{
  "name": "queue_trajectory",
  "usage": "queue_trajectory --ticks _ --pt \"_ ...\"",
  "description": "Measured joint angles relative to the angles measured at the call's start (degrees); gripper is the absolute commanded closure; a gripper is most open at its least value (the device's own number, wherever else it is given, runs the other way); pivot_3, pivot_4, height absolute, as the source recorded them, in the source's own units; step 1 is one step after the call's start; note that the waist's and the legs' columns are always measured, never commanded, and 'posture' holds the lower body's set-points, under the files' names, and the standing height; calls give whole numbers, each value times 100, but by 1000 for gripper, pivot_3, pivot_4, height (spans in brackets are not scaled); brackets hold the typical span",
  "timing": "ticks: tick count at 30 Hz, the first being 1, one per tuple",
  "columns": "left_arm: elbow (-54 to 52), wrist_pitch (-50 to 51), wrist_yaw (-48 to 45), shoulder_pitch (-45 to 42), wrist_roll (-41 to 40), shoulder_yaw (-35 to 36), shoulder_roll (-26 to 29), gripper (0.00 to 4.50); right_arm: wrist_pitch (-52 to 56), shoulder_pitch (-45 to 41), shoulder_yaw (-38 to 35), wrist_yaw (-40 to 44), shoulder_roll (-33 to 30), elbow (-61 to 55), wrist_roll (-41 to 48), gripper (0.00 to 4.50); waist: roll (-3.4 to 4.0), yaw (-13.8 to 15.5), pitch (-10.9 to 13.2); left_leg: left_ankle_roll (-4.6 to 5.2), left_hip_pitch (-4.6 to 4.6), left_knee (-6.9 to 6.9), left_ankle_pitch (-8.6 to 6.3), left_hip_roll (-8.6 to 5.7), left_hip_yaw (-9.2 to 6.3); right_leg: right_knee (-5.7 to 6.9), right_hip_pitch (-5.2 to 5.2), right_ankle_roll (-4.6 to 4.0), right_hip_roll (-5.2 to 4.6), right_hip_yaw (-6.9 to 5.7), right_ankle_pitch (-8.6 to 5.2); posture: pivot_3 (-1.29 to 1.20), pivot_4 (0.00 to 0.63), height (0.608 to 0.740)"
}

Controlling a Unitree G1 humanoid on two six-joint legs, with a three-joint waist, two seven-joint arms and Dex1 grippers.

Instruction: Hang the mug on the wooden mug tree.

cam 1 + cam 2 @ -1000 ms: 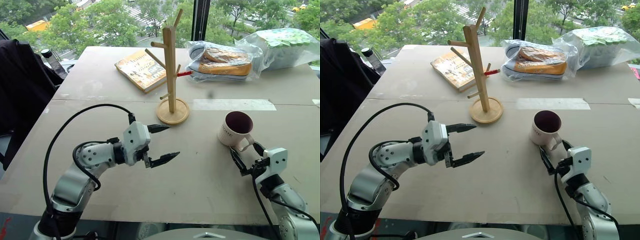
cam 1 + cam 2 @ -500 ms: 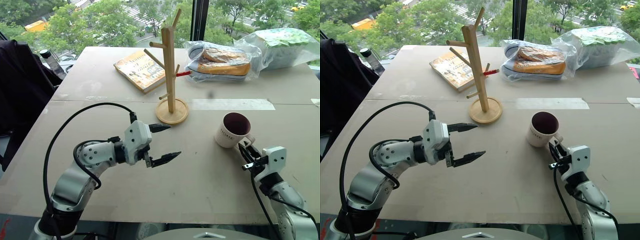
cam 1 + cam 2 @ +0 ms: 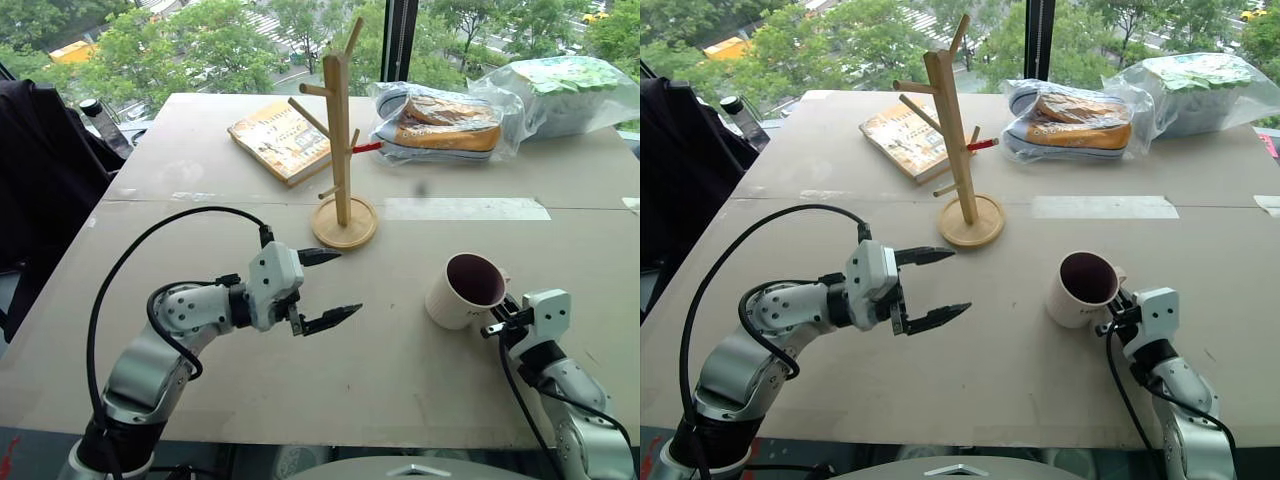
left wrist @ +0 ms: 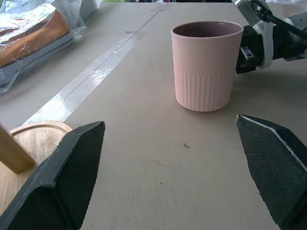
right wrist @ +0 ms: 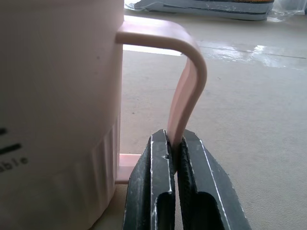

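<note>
change: right gripper [image 5: 173, 158] jaws stood spread on either side of the handle a second ago, now pinched shut on the lower part of the thin loop handle [image 5: 184, 91]; small pale pink ceramic mug with dark maroon inside [image 3: 465, 290] has slid a little toward robot's left and turned, lettering that faced the head camera now faces away.
meaning: grasp looks made, lift not begun; mug sits on the table, so hanging step is all ahead.
mug place: on beige board table [image 3: 400, 340], right-front area, well apart from the tall light-wood mug tree with angled pegs on round disc base [image 3: 341, 150].
mug axis: upright, long axis vertical, mouth up; handle points toward the right gripper, away from the tree.
left gripper: [image 3: 325, 288] black fingers spread wide, holding nothing, hovering over table between robot and tree base, aimed at mug.
tree: upright, all pegs bare.
next call: judging by layout, mug needs raising and carrying left-forward, handle loop turned to meet an up-slanted peg; narrow pinch on handle could let mug swing.
clutter: paperback book [image 3: 283, 140], bagged shoes [image 3: 445, 122], bagged green item [image 3: 565, 90] at far edge, clear of the path.
</note>
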Motion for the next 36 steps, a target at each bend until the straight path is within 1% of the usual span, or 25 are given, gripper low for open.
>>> queue_trajectory --ticks 3,6,8,10,12,14,16,17,19,21,23,26,28,29,36 --pt "0 -4 11 22 -15 9 -41 0 102 -94 3 -1 -54 -4 1 4487 0 2 0 0 0 0 0 0 0 0 0 0 0 0 0 0 150 740" --pt "0 -11 70 49 -118 44 -134 0 231 -194 10 79 -239 -94 13 4487 0 1 1 0 0 0 0 0 1 0 0 1 0 1 1 0 150 740" --pt "7 -17 149 147 -278 204 -315 0 444 -395 49 340 -639 -204 67 4487 2 -18 3 0 1 0 0 0 12 1 -2 4 -1 9 3 0 150 740" --pt "16 -52 272 292 -498 389 -549 0 588 -819 62 696 -1114 -324 113 4487 -7 -25 9 1 4 5 0 1 10 3 -1 5 1 7 4 0 150 740" --pt "22 -96 358 371 -602 464 -704 0 625 -1100 87 891 -1352 -326 154 4487 -12 -19 12 1 3 7 0 3 10 5 0 5 5 6 4 0 150 740" --pt "23 -199 504 493 -660 574 -914 0 800 -1690 157 1135 -1646 -253 176 4487 -17 -27 16 1 4 12 0 4 12 6 0 5 9 8 5 0 150 740" --pt "27 -340 784 546 -658 687 -1179 0 1071 -2821 332 1623 -2096 -39 299 4487 -16 -44 24 1 3 23 0 6 10 8 1 8 13 6 9 0 150 740" --pt "27 -352 807 540 -658 686 -1200 0 1082 -2909 343 1662 -2132 -31 300 4487 -17 -39 26 1 1 24 0 6 10 8 1 8 13 6 9 0 150 740" --pt "7 -453 1032 590 -665 767 -1404 0 1082 -3902 645 2168 -2338 393 278 4487 -28 -33 30 1 -2 26 0 6 5 7 3 7 13 2 10 0 150 740" --pt "-29 -517 1146 666 -667 795 -1503 0 953 -4767 973 2576 -2356 1066 160 4487 -31 -36 32 2 -2 26 0 6 8 6 4 7 12 3 10 0 150 740" --pt "-91 -534 1229 760 -672 781 -1551 0 776 -5404 1198 2875 -2337 1707 -1 4487 -33 -34 34 3 -6 25 -1 6 11 4 2 7 8 4 10 0 150 740" --pt "-234 -609 1365 930 -842 865 -1729 0 182 -6491 1647 3423 -2107 3004 -352 4487 -36 -42 38 3 -7 24 -1 7 13 3 -1 7 3 4 10 0 150 740" --pt "-292 -636 1430 970 -899 887 -1790 0 -100 -6866 1773 3571 -1968 3475 -495 4487 -38 -44 40 3 -8 24 -1 7 11 3 -2 7 2 2 11 0 150 740" --pt "-384 -715 1492 1043 -945 906 -1875 0 -433 -7327 1900 3725 -1754 4111 -663 4487 -38 -65 40 3 -8 23 -1 7 12 3 -2 6 0 3 11 0 150 740" --pt "-611 -1065 1661 1344 -987 890 -2131 0 -1261 -8199 2082 4042 -1228 5372 -966 4487 -38 -107 41 2 -12 21 -2 7 9 2 -4 6 -11 -1 12 0 150 740"
